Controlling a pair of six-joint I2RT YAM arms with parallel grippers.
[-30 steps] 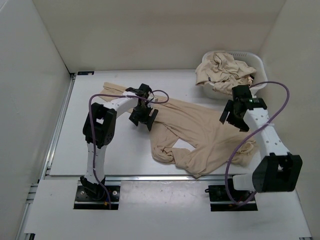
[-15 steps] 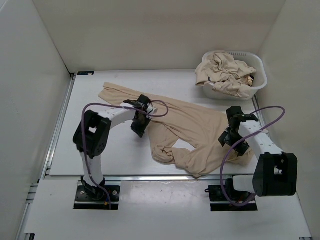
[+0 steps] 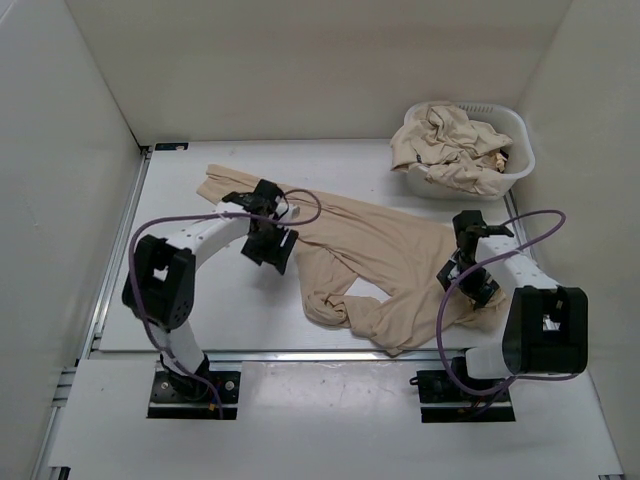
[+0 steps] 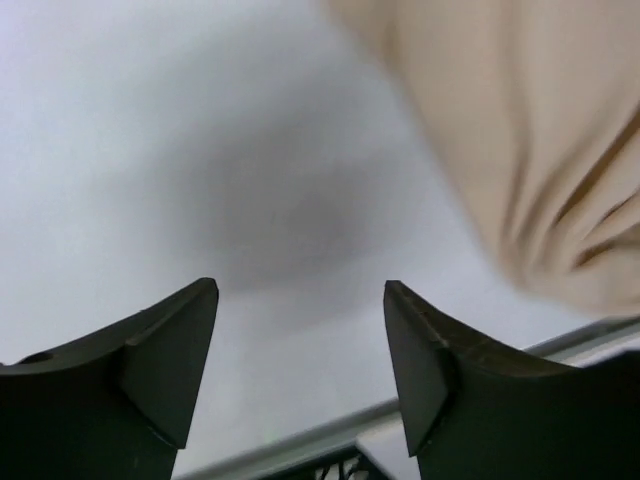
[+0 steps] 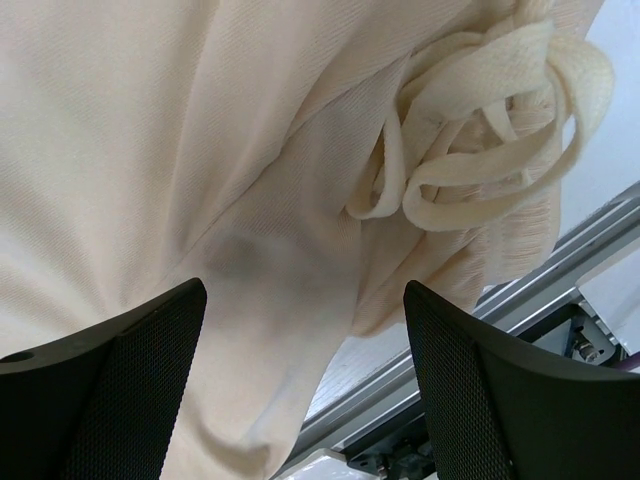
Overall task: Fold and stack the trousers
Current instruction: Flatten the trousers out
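Note:
One pair of beige trousers [image 3: 390, 270] lies spread and rumpled on the white table, one leg reaching to the back left. My left gripper [image 3: 268, 248] hovers at the left edge of that leg. In the left wrist view it [image 4: 300, 290] is open over bare table, with the trousers [image 4: 520, 150] up to the right. My right gripper [image 3: 468, 283] is low over the right end of the trousers. In the right wrist view it [image 5: 305, 290] is open, nothing pinched, above the fabric [image 5: 200, 150] beside a knotted drawstring [image 5: 480, 120].
A white laundry basket [image 3: 520, 150] at the back right holds a heap of more beige garments [image 3: 445, 145]. A metal rail [image 3: 300, 355] runs along the table's near edge, close under the right gripper [image 5: 520, 300]. White walls enclose the table on three sides.
My left gripper pressed down on the trouser leg, then lifted off to the left with its jaws apart. My right arm dropped from beside the basket to the right end of the trousers.

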